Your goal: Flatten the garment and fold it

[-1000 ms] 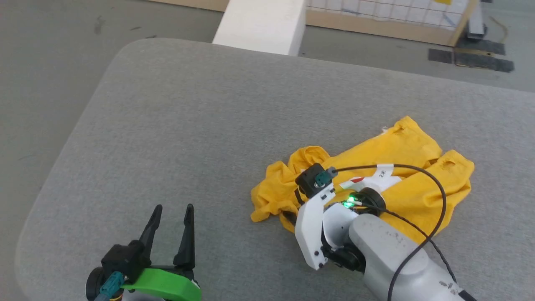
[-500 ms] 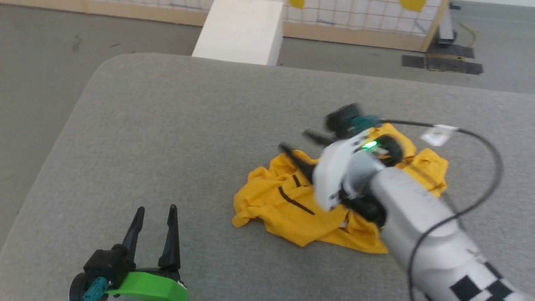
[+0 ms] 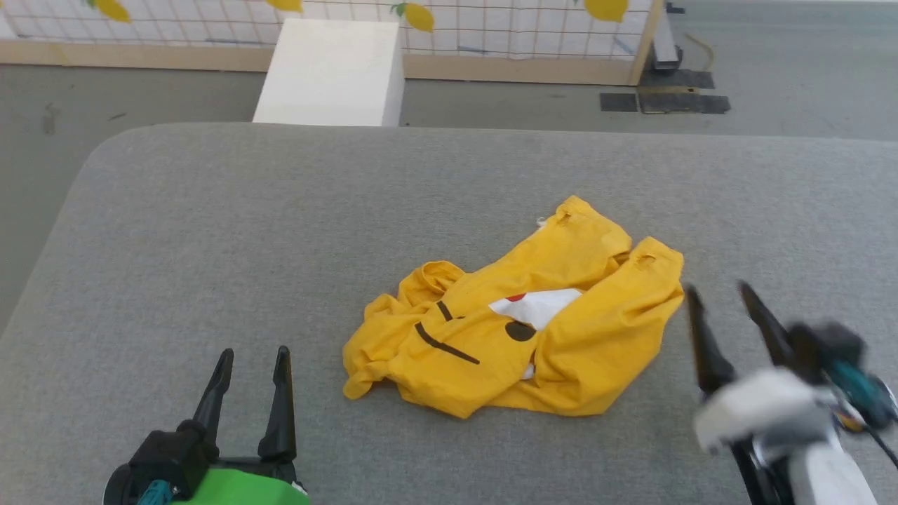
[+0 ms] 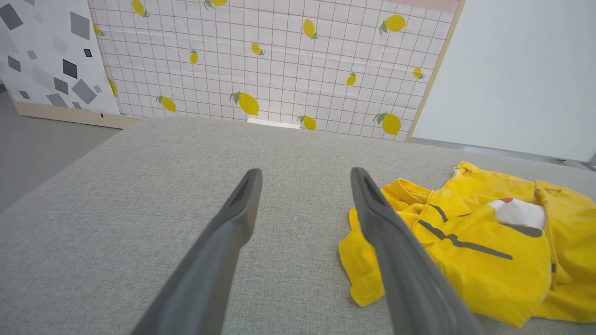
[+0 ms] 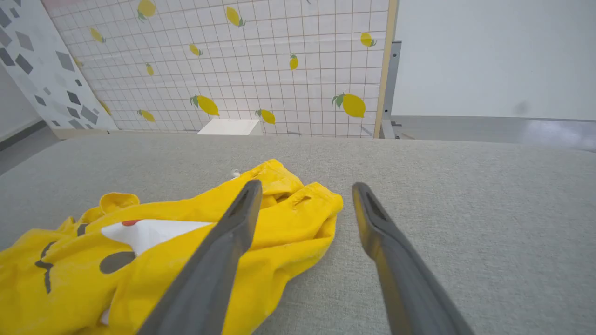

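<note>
I see the mustard-yellow short-sleeved cotton T-shirt [image 3: 603, 337] lying crumpled near the middle of the grey fabric-covered table [image 3: 210, 210], a little toward my right. Its long axis runs diagonally, from near left up to far right, where two hemmed ends poke out. It is bunched and folded over itself, with part of a white oval [image 3: 540, 307], a red dot [image 3: 517, 297] and dark brown stripes [image 3: 449, 345] showing. My right gripper [image 3: 718, 289] stands just beside the shirt's right edge, not touching, fingers spread wide and empty. My left gripper [image 3: 253, 353] sits near the shirt's left end, apart from it, also spread and holding nothing. Beyond the table stands a white box [image 3: 330, 70].
</note>
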You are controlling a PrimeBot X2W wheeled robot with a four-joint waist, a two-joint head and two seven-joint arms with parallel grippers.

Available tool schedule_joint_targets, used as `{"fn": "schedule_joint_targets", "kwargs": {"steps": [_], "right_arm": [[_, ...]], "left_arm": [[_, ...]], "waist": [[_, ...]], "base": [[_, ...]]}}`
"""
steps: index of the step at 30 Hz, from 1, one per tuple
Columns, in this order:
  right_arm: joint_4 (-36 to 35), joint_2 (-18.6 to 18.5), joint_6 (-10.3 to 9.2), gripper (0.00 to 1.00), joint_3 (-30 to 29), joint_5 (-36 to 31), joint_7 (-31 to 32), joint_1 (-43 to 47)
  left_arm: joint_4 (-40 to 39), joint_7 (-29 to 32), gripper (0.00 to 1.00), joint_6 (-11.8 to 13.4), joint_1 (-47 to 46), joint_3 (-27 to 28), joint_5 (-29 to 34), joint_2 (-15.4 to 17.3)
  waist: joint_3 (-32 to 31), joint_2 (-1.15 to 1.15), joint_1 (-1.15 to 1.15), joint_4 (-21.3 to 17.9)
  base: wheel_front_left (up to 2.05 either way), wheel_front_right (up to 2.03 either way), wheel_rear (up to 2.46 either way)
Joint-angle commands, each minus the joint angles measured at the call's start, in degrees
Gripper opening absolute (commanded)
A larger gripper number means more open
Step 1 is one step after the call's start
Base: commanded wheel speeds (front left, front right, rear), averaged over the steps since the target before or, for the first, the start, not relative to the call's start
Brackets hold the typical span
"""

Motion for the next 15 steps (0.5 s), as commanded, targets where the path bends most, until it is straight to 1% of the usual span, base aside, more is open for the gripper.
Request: {"fn": "schedule_joint_targets", "kwargs": {"steps": [1, 3, 7, 11, 15], "right_arm": [[-1.22, 0.11, -0.08, 1.0, -0.66, 0.58, -1.92, 2.29], [-2.62, 0.13, -0.08, 1.0, -2.36, 0.64, -5.93, 6.44], [-2.8, 0.14, -0.08, 1.0, -2.88, 2.75, -9.82, 11.63], [-1.84, 0.15, -0.08, 1.0, -2.22, 4.88, -11.24, 13.85], [-1.42, 0.15, -0.08, 1.0, -1.8, 5.07, -11.68, 13.91]], "left_arm": [[-0.36, -0.22, 1.0, -0.4, 0.76, -0.11, 0.91, 0.3], [-0.76, -0.22, 1.0, -0.4, 1.07, -0.17, 0.85, 0.47], [-1.95, -0.22, 1.0, -0.4, 1.88, 0.02, 0.7, 0.67], [-2.38, -0.22, 1.0, -0.4, 3.12, 0.23, 0.73, 1.12], [-3.56, -0.22, 1.0, -0.4, 2.4, -0.39, 0.65, 1.97]], "waist": [[-0.02, 0.0, 0.0, -0.58], [-0.05, 0.0, 0.0, -0.97], [-0.1, 0.0, 0.0, -1.79], [-0.29, 0.0, 0.0, -2.72], [-0.56, 0.0, 0.0, -3.21]], "base": [[0.0, 0.0, 0.0], [0.0, 0.0, 0.0], [0.0, 0.0, 0.0], [0.0, 0.0, 0.0], [0.0, 0.0, 0.0]]}}
